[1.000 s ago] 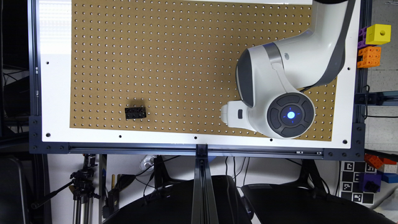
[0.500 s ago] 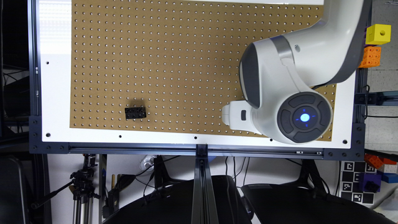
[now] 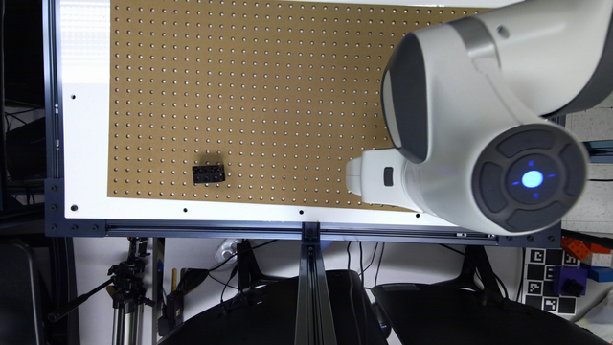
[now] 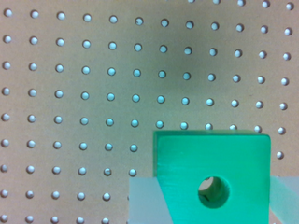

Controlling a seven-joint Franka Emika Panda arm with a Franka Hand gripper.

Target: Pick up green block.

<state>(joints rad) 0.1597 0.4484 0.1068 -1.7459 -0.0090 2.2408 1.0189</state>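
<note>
- Filling much of the wrist view, small bright green plastic cube with a round dark hole in its face (image 4: 212, 179), sitting between pale translucent fingers (image 4: 145, 200) on both sides; fingers pinching the green cube, pad surfaces touching its side faces
- gripper (image 4: 212, 205) closed onto the cube; cube looks held above the brown perforated pegboard (image 4: 93, 93), a soft shadow on the board beyond it; exact gap to the board cannot be told
- exterior view: white Franka arm (image 3: 479, 120) with dark grey round cap and blue light (image 3: 531, 178) covering the pegboard's corner at that view's lower right; white gripper part (image 3: 376, 178) sticking out toward the exterior view's left, near the board's lower edge; cube hidden under the arm here
- black studded rectangular plastic brick (image 3: 209, 174) lying flat on the pegboard near its lower edge, toward the exterior view's left, well apart from the gripper
- white bordered table frame (image 3: 86, 143) around the pegboard; dark metal rail (image 3: 306, 230) along its lower edge
- off the table at lower right: orange and blue blocks (image 3: 586, 254), printed black-and-white marker tag (image 3: 546, 282); tripod (image 3: 127, 287) below at left
</note>
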